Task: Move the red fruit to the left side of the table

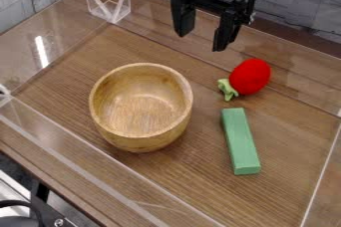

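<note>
A single view looks down across the table, a brown wood-grain top fenced by low clear acrylic walls that catch pale reflections along the left and lower edges.

The gripper hangs at the top centre of the frame, black, pointing downward, with its fingers spread apart and nothing between them. It is above the tabletop, and its tips sit up and to the left of the red fruit, apart from it.

The red fruit lies on the wood right of centre, a small bright red rounded piece with a green leafy end pointing toward lower left. It touches no other object.

A wooden bowl stands upright in the middle of the frame, left of the fruit and much larger than it; its pale inside is visible.

A flat green block lies lower right, long side running roughly top to bottom, just beside the bowl's right edge and below the fruit. The block does not touch the bowl.

In the upper left, a small clear angled piece stands by the far wall.
</note>
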`<action>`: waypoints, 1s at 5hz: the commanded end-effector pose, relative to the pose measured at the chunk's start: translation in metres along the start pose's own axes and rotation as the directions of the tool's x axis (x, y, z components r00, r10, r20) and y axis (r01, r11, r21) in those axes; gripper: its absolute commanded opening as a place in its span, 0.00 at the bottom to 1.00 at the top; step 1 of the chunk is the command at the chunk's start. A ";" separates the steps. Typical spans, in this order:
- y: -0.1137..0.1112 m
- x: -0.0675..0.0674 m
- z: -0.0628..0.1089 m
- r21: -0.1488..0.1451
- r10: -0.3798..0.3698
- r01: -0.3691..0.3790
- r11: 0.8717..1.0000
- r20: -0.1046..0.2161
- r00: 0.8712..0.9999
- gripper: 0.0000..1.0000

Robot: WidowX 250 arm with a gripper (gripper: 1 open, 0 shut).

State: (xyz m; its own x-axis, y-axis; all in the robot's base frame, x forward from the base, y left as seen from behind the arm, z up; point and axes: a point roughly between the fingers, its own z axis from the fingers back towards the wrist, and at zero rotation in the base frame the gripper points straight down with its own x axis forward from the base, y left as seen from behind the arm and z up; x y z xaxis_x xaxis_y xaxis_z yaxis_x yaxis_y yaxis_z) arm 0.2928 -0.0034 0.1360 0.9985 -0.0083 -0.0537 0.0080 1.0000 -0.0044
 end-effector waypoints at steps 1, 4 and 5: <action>-0.008 0.006 -0.015 -0.007 0.031 -0.032 0.999 -0.025 0.999 1.00; -0.073 0.047 -0.046 -0.035 0.303 -0.304 0.952 -0.031 0.952 1.00; -0.078 0.051 -0.065 -0.021 0.358 -0.359 0.933 -0.043 0.933 1.00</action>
State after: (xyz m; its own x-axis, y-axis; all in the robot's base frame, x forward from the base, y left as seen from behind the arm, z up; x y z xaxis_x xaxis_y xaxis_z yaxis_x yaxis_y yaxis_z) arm 0.3304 -0.0782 0.0504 0.9220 0.3564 -0.1514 -0.3563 0.9339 0.0287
